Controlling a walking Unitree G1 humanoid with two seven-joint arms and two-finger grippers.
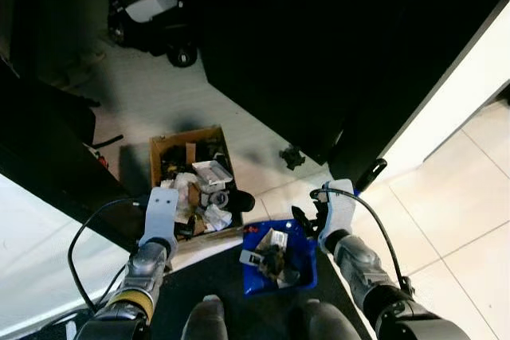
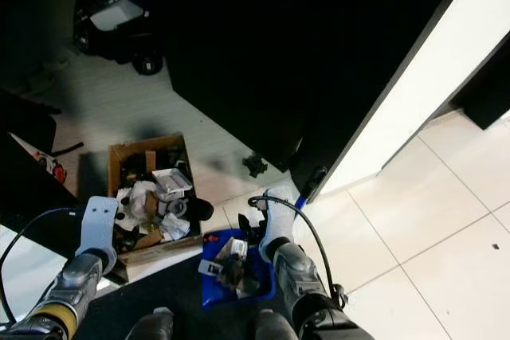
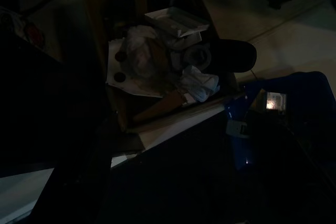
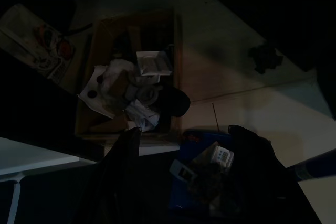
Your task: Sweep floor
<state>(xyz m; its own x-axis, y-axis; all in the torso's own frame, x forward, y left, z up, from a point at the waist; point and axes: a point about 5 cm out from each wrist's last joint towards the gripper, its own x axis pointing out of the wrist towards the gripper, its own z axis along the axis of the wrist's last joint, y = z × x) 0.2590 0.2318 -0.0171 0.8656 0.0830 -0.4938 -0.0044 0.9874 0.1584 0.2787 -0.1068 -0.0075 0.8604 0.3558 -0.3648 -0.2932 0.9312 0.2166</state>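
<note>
1. The left gripper (image 1: 162, 206) hangs over the near edge of a cardboard box (image 1: 163, 149) on the tiled floor (image 1: 446, 197). The box is heaped with crumpled paper and scraps. Whether this gripper is open or closed cannot be told.
2. Just right of the box, a blue dustpan (image 1: 301, 270) sits low in front of the robot, holding swept-up litter (image 1: 271, 252). So some sweeping looks done; the pan seems not yet emptied.
3. The right gripper (image 1: 313, 216) is at the dustpan's far right corner, beside a blue-and-black handle (image 1: 368, 176). In the right wrist view its fingers (image 4: 126, 150) stand apart, straddling the pan.
4. One dark scrap (image 1: 292, 157) lies on the floor beyond the dustpan, unswept.
</note>
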